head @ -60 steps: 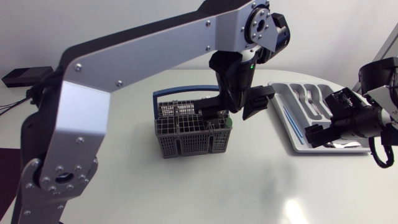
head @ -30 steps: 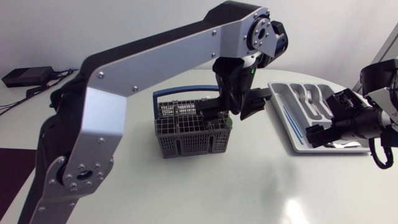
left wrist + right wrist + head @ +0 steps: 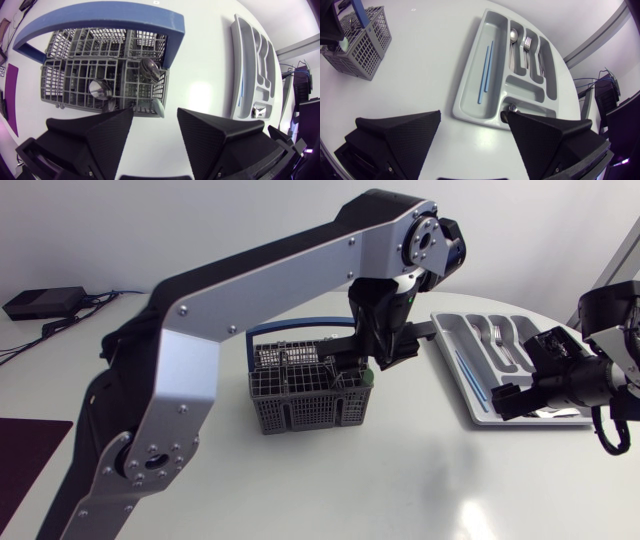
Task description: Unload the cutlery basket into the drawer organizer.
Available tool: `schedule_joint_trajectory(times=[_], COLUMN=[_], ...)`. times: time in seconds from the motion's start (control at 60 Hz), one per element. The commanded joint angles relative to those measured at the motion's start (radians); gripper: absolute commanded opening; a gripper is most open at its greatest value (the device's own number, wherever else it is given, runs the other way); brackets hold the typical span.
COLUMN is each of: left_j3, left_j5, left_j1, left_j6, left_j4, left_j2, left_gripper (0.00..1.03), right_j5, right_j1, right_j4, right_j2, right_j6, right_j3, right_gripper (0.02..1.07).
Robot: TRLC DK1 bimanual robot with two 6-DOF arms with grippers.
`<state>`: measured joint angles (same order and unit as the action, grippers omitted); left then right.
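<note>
The grey wire cutlery basket (image 3: 300,405) with a blue handle (image 3: 100,12) stands mid-table. Two spoons (image 3: 100,90) (image 3: 150,69) stand bowl-up in its compartments, and a green handle (image 3: 159,107) sticks out at its near right corner. My left gripper (image 3: 378,355) hangs over that corner, open, its fingers (image 3: 107,135) on either side of the green handle without touching it. The grey drawer organizer (image 3: 452,330) lies at the right with a spoon (image 3: 513,35), a fork (image 3: 528,42) and two blue sticks (image 3: 485,72) in it. My right gripper (image 3: 528,375) hovers open over its near end.
A small metal piece (image 3: 511,106) lies in the organizer's short front compartment. White table (image 3: 400,470) stretches in front of the basket and organizer. My left arm's long links arch across the table's left half.
My left gripper's fingers have drawn closer together and the gripper has shifted slightly towards the basket's right corner. The right arm has stayed still.
</note>
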<state>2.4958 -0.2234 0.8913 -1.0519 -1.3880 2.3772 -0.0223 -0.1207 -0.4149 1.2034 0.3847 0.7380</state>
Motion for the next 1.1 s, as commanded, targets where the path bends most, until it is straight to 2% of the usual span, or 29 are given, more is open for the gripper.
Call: schedule_joint_trajectory(times=[0.0, 0.033, 0.117, 0.183, 0.533, 0.6, 0.933, 1.0, 1.083], left_j3=[0.028, 0.028, 0.040, 0.057, 0.081, 0.081, 0.075, 0.077, 0.075], left_j5=[-0.013, -0.013, -0.017, -0.021, -0.022, -0.045, -0.045, -0.047, -0.047], left_j1=[-0.003, -0.003, -0.005, -0.005, -0.006, -0.006, -0.003, -0.003, -0.003], left_j6=[-0.031, -0.030, -0.030, -0.030, -0.030, -0.030, -0.030, -0.030, -0.030], left_j4=[-0.016, -0.016, -0.017, -0.025, -0.042, -0.043, -0.049, -0.049, -0.049], left_j2=[0.048, 0.053, 0.063, 0.071, 0.093, 0.093, 0.093, 0.093, 0.091], left_gripper=[0.58, 0.57, 0.42, 0.35, 0.33, 0.23, 0.23, 0.18, 0.17], right_j5=[0.004, 0.004, 0.004, 0.007, 0.007, 0.007, 0.007, 0.007, 0.007], right_j1=[-0.005, -0.005, -0.008, -0.010, -0.011, -0.010, -0.010, -0.010, -0.010], right_j4=[0.013, 0.013, 0.013, 0.013, 0.013, 0.013, 0.013, 0.013, 0.013], right_j2=[0.012, 0.012, 0.012, 0.012, 0.010, 0.010, 0.010, 0.010, 0.007], right_j6=[-0.007, -0.007, -0.007, -0.007, -0.007, -0.006, -0.006, -0.004, -0.004], right_j3=[-0.026, -0.026, -0.026, -0.026, -0.028, -0.026, -0.028, -0.028, -0.028], right_gripper=[0.97, 0.97, 0.97, 0.97, 0.97, 0.97, 0.97, 0.97, 0.97])
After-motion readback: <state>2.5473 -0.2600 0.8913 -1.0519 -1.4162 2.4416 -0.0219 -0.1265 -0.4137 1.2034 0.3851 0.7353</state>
